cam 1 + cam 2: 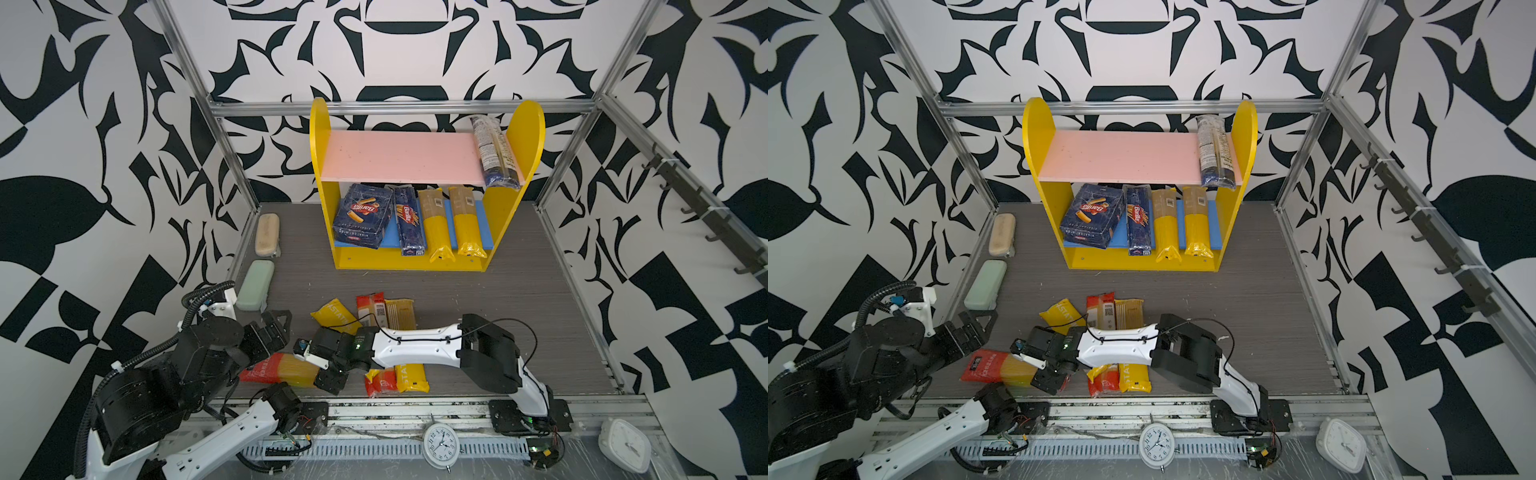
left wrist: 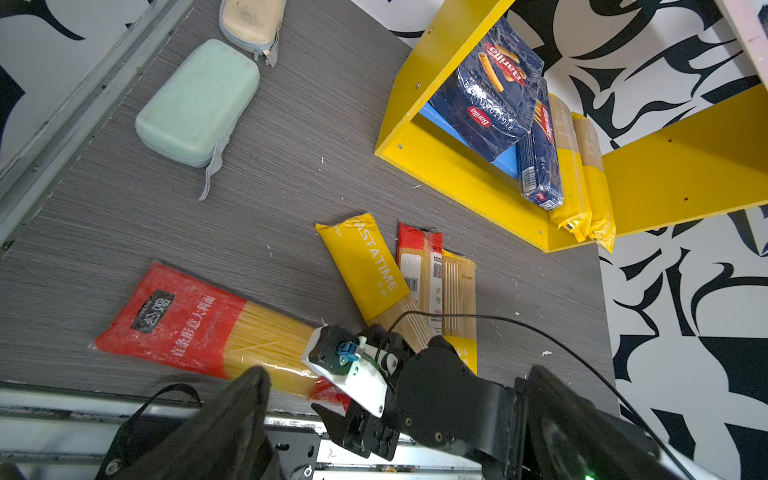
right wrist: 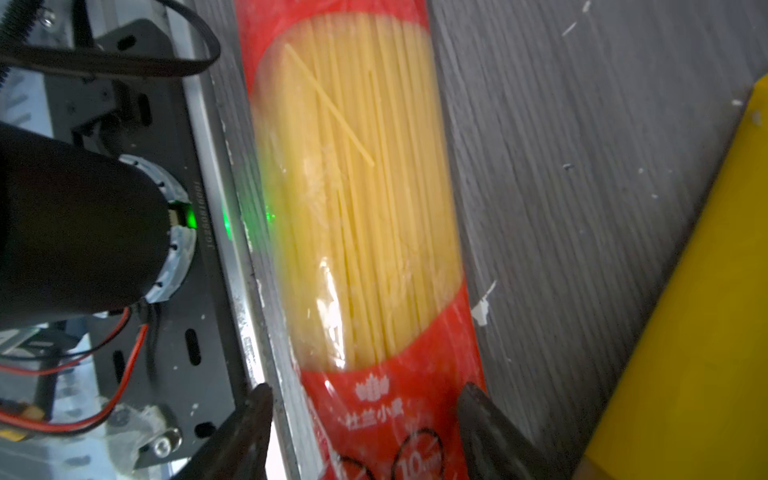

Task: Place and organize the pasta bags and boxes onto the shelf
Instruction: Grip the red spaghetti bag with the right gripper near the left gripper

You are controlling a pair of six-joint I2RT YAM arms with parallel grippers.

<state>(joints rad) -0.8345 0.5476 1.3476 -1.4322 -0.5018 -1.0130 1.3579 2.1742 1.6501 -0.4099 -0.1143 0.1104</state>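
A red-ended spaghetti bag (image 1: 274,368) (image 3: 361,208) lies along the table's front edge. My right gripper (image 1: 330,380) (image 3: 368,415) stands open astride its red end, one finger over the rail and the other at the bag's edge. My left gripper (image 1: 276,326) (image 2: 397,374) hovers open and empty just behind that bag. Three more bags (image 1: 334,316) lie side by side under the right forearm. On the yellow shelf (image 1: 415,262), the lower board holds the wide Barilla box (image 1: 363,216), the narrow box (image 1: 409,220) and two yellow-ended bags (image 1: 436,226). A blue-ended bag (image 1: 494,151) lies on the pink board.
A beige case (image 1: 267,235) and a green case (image 1: 254,284) lie along the left wall. The aluminium rail (image 1: 415,409) borders the table front, with a round clock (image 1: 441,444) and a square clock (image 1: 623,444) beyond it. Most of the pink board (image 1: 399,156) is bare.
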